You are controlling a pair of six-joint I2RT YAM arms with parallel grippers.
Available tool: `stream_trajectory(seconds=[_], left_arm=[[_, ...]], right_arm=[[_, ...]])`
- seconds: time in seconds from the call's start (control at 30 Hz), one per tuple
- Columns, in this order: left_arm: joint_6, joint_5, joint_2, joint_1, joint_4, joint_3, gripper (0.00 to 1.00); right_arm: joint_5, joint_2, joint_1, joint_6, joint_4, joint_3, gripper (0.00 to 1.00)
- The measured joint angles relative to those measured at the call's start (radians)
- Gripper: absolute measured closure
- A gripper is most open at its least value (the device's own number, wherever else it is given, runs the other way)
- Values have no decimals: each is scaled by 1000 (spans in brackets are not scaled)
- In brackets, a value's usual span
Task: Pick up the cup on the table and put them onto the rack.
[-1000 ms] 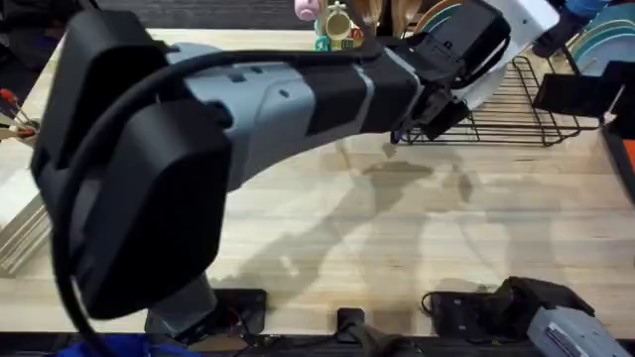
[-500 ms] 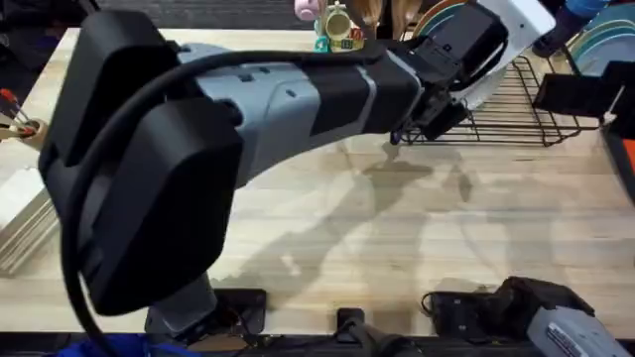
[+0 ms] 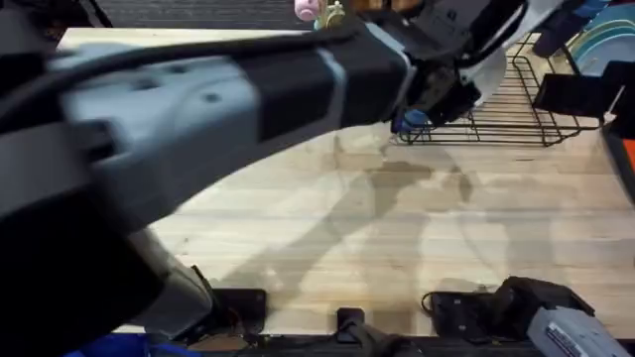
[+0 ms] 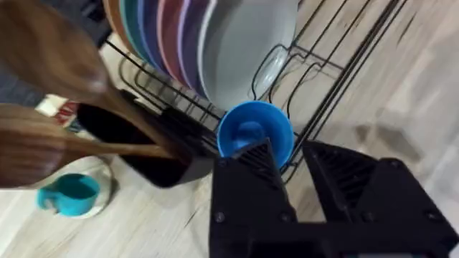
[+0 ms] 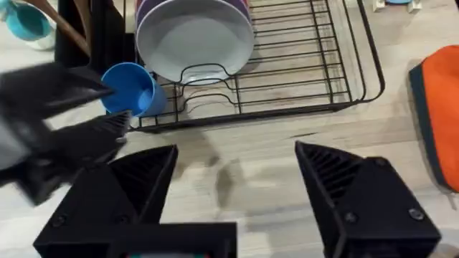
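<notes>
Overhead view: the cup (image 3: 412, 120) sits at the rack (image 3: 516, 104), upper right of the frame.
The left hand (image 4: 295, 154) is opening at the cup's rim; the right hand (image 5: 237, 161) is spread apart over the desk (image 3: 397, 228).

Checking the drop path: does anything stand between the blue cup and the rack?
Nothing visible does. The left gripper has released the cup at the rack's corner, beside the white plate.

Blue cup (image 4: 254, 134) apparently against rack (image 4: 326, 86) edge
</notes>
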Motion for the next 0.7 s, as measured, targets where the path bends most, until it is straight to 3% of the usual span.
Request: stream_trajectory(seconds=[0.3,0.47,0.57,0.7], left_arm=[[-3,-34,-167,1,-106,5,534],[-1,-131,-236,4,-190,6,419],[-2,-190,-270,7,-231,6,242],[-4,-252,-312,25,-274,6,134]], right_arm=[[0,0,0,0,0,0,9],[0,0,0,0,-7,0,9],[0,0,0,0,-29,0,9],[0,0,0,0,-38,0,9]])
